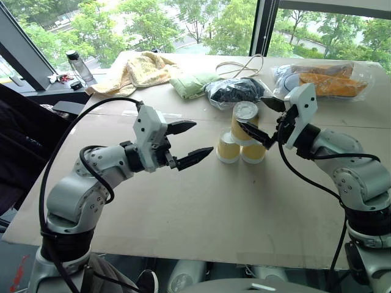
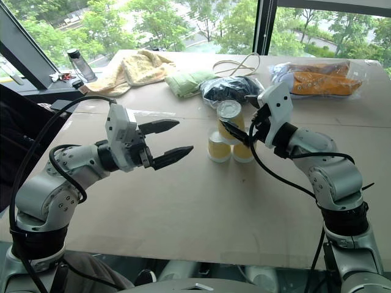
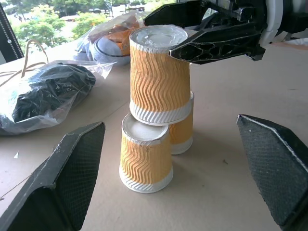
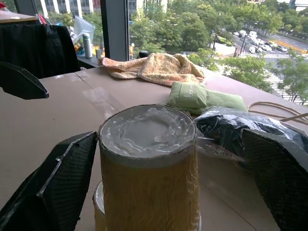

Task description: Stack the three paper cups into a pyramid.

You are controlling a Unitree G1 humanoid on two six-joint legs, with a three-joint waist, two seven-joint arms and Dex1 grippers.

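Three yellow paper cups stand upside down on the brown table (image 1: 201, 213) as a small pyramid: the top cup (image 1: 244, 121) rests across the white bases of the left bottom cup (image 1: 228, 147) and the right bottom cup (image 1: 253, 151), which stand side by side and touching. The right gripper (image 1: 264, 119) has its two black fingers spread on either side of the top cup; in the right wrist view one finger sits close against the cup's side and the other stands off it, so the cup is not pinched. The left gripper (image 1: 188, 143) hovers a little way from the stack on the opposite side, its fingers spread wide and pointing toward the cups, touching nothing. Beyond the cups, away from both grippers, lie a black bag in clear plastic (image 1: 234, 91), a folded green cloth (image 1: 191, 84), a yellow towel (image 1: 139, 70), a loop of cord (image 1: 241, 66) and a clear bag with something orange inside (image 1: 327, 79). A bottle (image 1: 79, 66) stands past the table's far corner, on the left gripper's side.
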